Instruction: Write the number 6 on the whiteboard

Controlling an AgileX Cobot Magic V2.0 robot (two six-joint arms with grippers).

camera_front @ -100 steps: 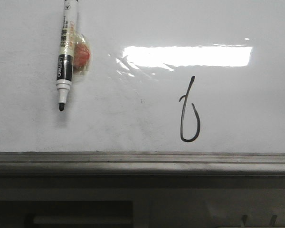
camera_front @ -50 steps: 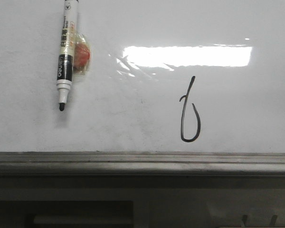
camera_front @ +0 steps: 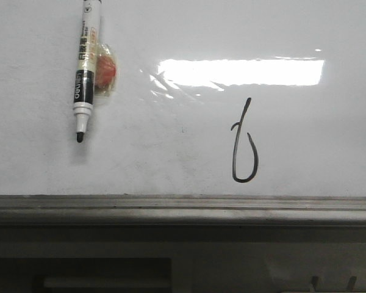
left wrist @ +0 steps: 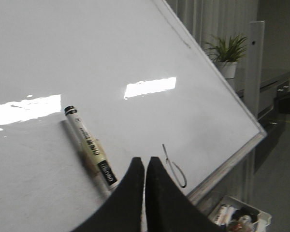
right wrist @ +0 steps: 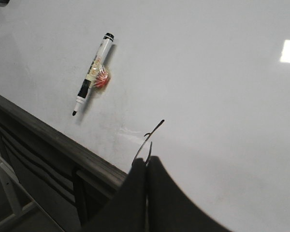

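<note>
your right claw (right wrist: 146, 164) hides the number 6's (camera_front: 243, 143) bottom loop, stem runs tall, leaning right on the whiteboard (camera_front: 305, 140), left claw (left wrist: 145, 164) pinched closed, right closed too, both empty

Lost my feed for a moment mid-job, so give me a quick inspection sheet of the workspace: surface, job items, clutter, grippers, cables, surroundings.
Surface: whiteboard glossy, faint grey smudges, a light glare, grey bottom rail.
Job's things: 6 drawn in black, right of centre. Marker uncapped, stuck to the board upper left, tip down, an orange blob behind it.
Clutter: nothing seen on the board.
Grippers: left gripper shut, empty; right gripper shut, empty; neither touches the marker.
Cables: nothing seen.
Surroundings: potted plant and a bin of small items beyond the board's edge.
</note>
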